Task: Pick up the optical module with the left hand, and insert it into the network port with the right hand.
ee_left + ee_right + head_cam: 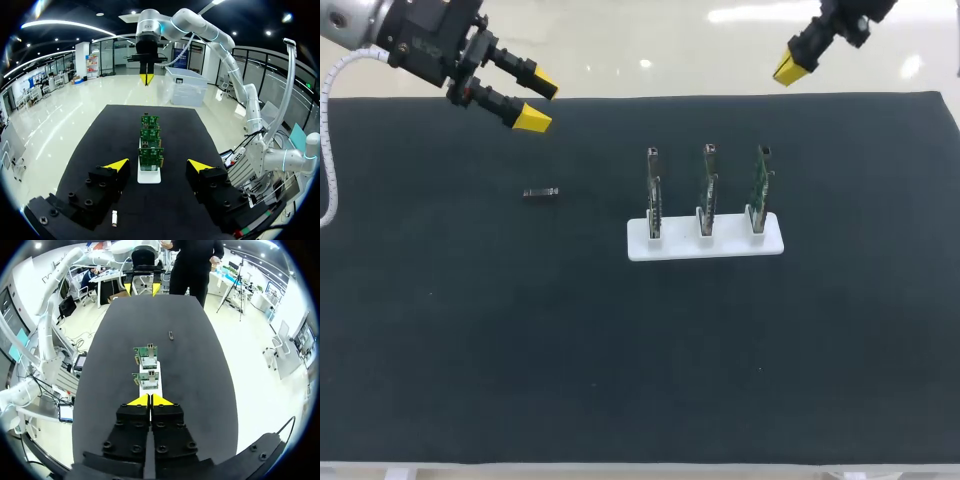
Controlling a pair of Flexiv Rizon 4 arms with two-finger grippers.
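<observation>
The left fingers (117,164) stand wide apart and hold nothing. The optical module (114,218) lies flat on the black desk (470,330) beneath them. The right fingers (150,400) hang tips together, empty, facing the white holder (705,245). Its three upright circuit boards (708,190) stand well apart from the module.

Mat (470,350) plain matte black, stand (705,246) white, boards (760,188) green with silver metal ends, module (541,193) dark grey with pale flecks, left gripper (540,103) and right gripper (786,70) black with bright yellow tips, left arm's coiled cable (327,140) white.
</observation>
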